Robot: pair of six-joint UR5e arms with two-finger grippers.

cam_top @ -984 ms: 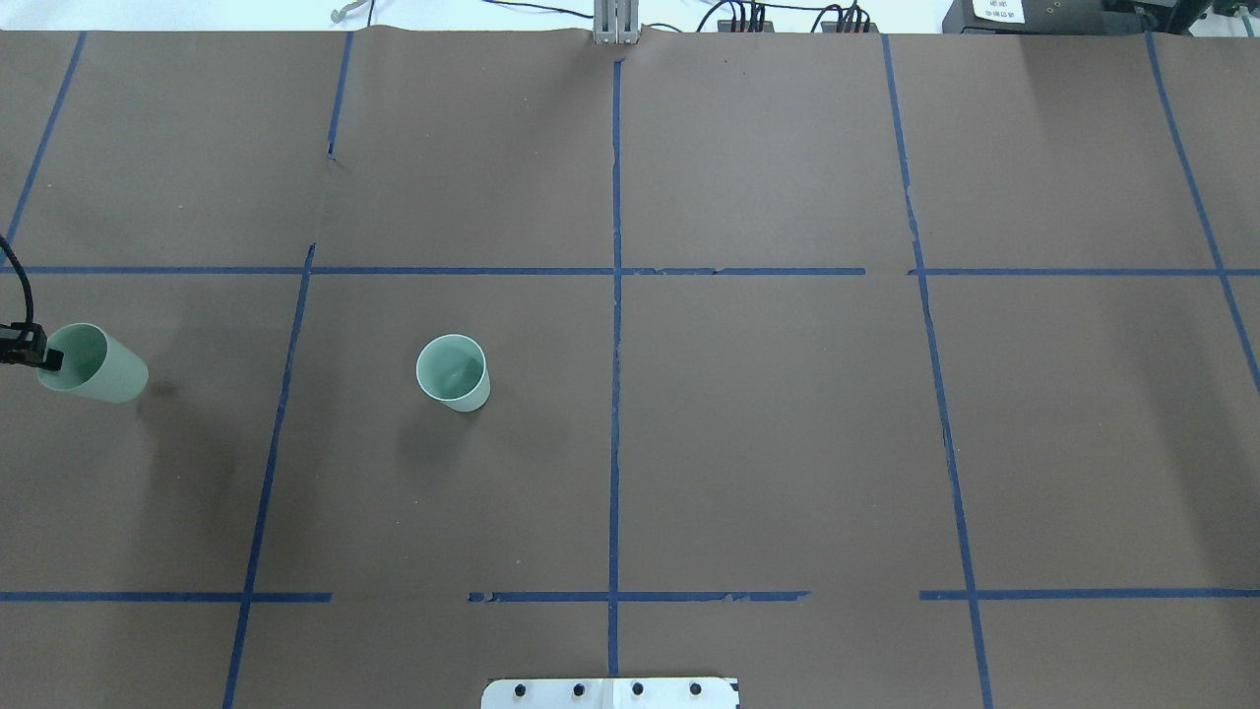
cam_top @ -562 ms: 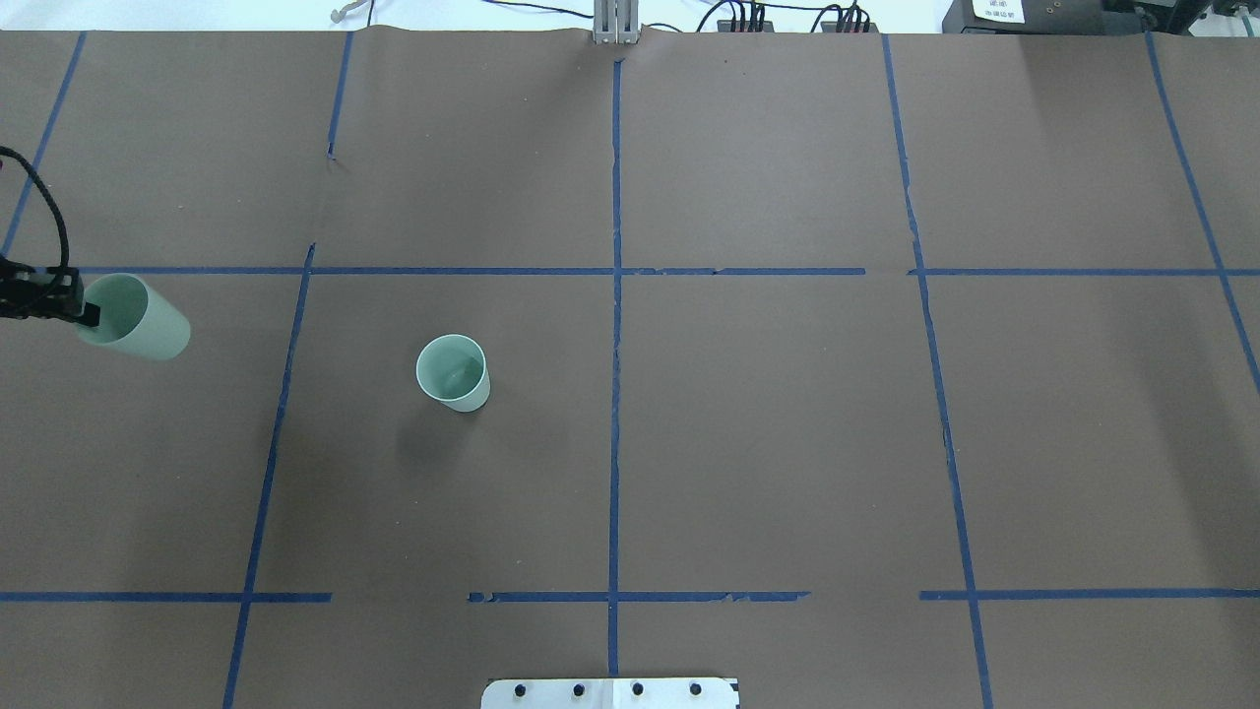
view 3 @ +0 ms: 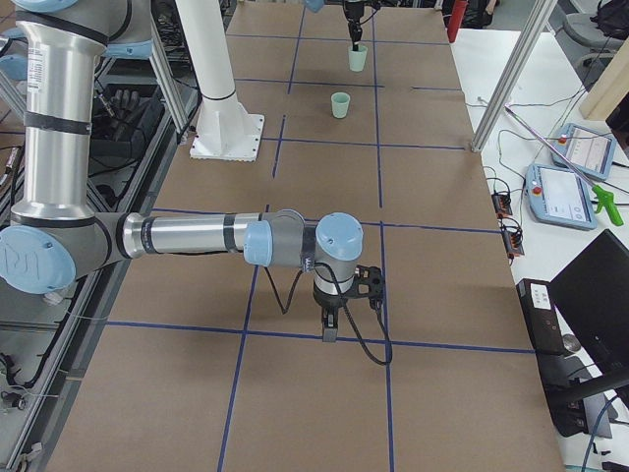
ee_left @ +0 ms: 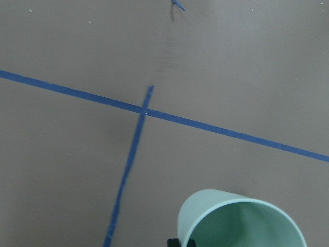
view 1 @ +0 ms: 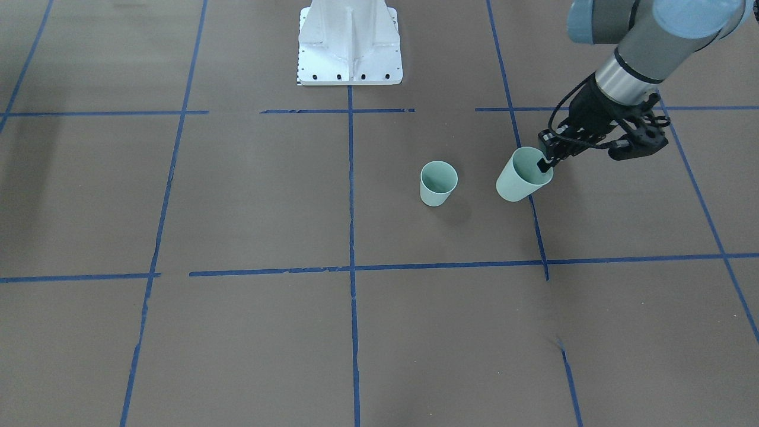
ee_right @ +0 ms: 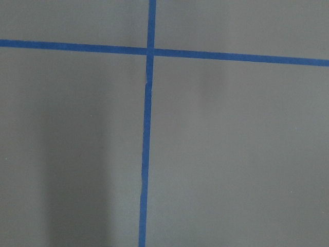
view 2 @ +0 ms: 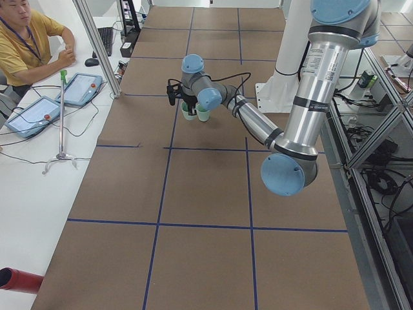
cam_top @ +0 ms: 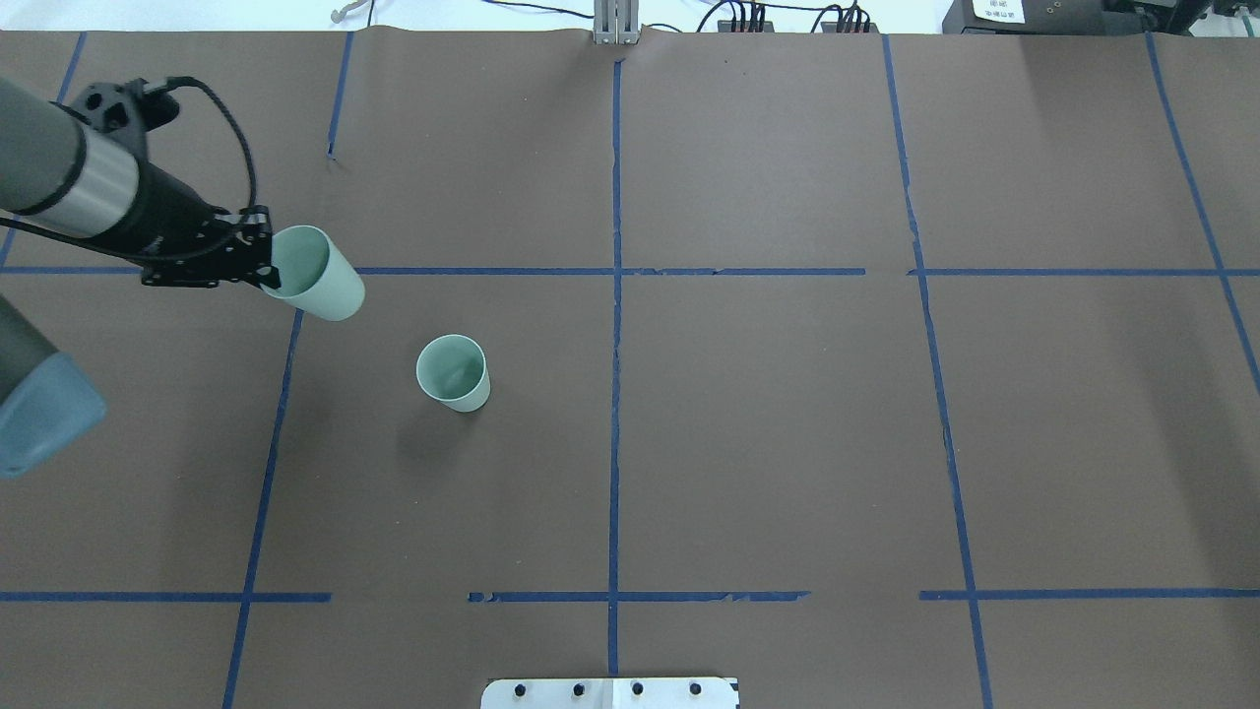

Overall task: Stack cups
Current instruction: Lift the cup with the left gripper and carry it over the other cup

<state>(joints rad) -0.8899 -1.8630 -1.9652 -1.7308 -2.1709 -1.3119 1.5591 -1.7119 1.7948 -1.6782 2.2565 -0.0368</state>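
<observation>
Though not yet over the upright cup (cam_top: 453, 372) standing on the counter (cam_top: 787, 443), holding the tilted cup (cam_top: 317, 274) near it, left jaws pinched on its rim; likely mid-transport; next calls for centring, levelling, lowering in; right jaws — empty, cannot tell whether open or closed.

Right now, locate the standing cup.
In the overhead view, the standing cup is upright, just left of the centre tape line, apart from the held cup in the left gripper.
</observation>
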